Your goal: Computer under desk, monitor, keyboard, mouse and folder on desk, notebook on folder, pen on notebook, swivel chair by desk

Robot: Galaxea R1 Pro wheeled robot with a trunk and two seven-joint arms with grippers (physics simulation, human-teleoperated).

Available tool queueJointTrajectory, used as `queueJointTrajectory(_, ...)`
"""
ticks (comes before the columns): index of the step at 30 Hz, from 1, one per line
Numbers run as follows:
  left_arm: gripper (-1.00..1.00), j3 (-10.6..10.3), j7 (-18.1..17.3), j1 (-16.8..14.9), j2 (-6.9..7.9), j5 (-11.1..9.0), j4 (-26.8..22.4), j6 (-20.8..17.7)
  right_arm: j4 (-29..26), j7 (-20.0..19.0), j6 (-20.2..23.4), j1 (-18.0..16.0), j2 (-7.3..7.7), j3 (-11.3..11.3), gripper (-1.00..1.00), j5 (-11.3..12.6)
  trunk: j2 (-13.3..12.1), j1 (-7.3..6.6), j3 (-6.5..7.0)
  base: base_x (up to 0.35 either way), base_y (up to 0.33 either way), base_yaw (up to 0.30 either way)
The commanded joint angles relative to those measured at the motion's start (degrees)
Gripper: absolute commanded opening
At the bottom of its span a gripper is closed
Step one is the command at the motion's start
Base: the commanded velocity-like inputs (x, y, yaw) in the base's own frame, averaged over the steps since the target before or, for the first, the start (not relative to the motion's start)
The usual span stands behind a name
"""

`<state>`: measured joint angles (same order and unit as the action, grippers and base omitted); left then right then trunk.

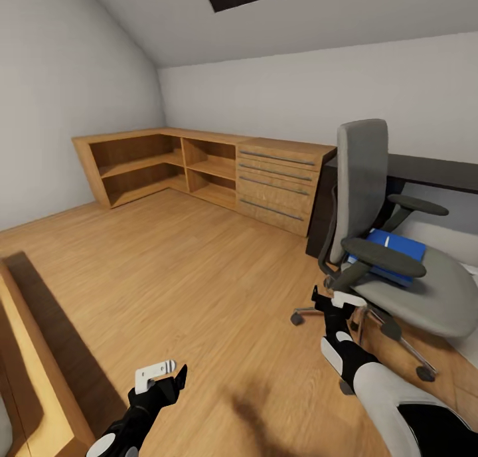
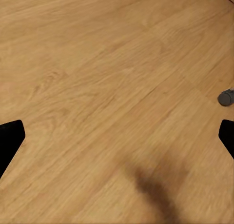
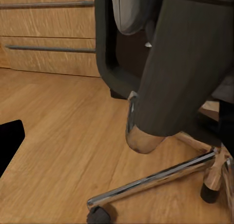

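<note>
The grey swivel chair [image 1: 362,178] stands at the right of the head view, with the blue folder [image 1: 398,244] lying on its seat behind the near armrest. My right gripper [image 1: 332,301] hangs low, close to the chair's front left side and just under that armrest, open and holding nothing. In the right wrist view the right gripper [image 3: 117,146] faces the chair's chrome base leg [image 3: 156,180] and a caster [image 3: 100,215]. My left gripper [image 1: 169,374] is open over bare floor, apart from the chair. A dark desk [image 1: 431,171] shows behind the chair.
A wooden corner shelf unit [image 1: 166,165] and a drawer chest [image 1: 279,184] line the far wall. A wooden furniture edge [image 1: 33,364] runs along the lower left. One chair caster [image 2: 226,97] sits at the edge of the left wrist view. Open wood floor lies between.
</note>
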<state>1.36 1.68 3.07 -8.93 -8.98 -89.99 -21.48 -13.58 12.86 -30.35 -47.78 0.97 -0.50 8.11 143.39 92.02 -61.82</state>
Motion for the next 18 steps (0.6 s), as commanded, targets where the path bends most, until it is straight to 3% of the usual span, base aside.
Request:
queueJointTrajectory(1, 1.0, 0.0, 0.2, 0.0, -0.03, -0.6, -0.1, -0.3, 0.0, -0.1, -0.2, 0.0, -0.01, 0.0, 1.0, 0.3, 0.0, -0.01, -0.04, -0.006, 0.002, 0.003)
queueJointTrajectory(10, 1.0, 0.1, 0.2, 0.0, -0.03, -0.7, -0.1, -0.3, 0.1, -0.1, -0.2, 0.0, -0.01, 0.0, 1.0, 0.3, 0.0, -0.01, 0.03, -0.276, 0.0, -0.018)
queueJointTrajectory(18, 1.0, 0.2, 0.2, 0.0, -0.03, -0.7, -0.1, -0.4, 0.2, -0.2, -0.2, 0.0, -0.01, 0.0, 1.0, 0.3, 0.0, -0.01, 0.45, -0.202, 0.0, -0.162)
